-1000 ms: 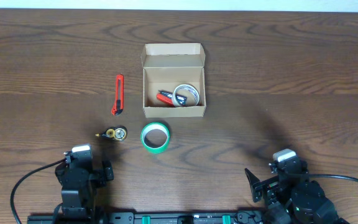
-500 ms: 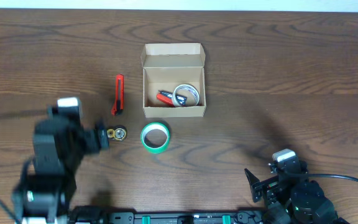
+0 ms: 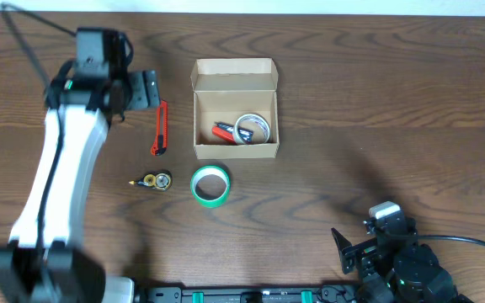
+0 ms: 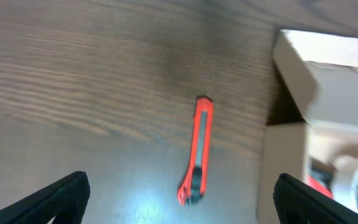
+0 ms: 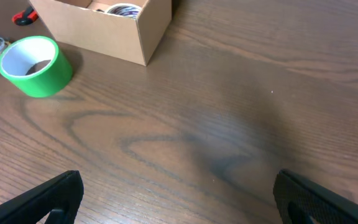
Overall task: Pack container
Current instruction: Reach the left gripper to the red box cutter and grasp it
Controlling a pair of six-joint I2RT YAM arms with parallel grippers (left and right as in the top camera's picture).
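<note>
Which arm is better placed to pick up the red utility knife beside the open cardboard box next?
Left. The left fingers, open, hover above the red plastic utility knife, which lies between them in the wrist view. The right fingers sit far off, past the tan cardboard box.

green tape roll (image 5: 35, 65), open cardboard box (image 5: 107, 30)

blurry contents (image 3: 241, 130) of container (image 3: 236, 151), perhaps tape

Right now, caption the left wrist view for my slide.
Open left gripper framing the red utility knife, cardboard container at right.
</note>
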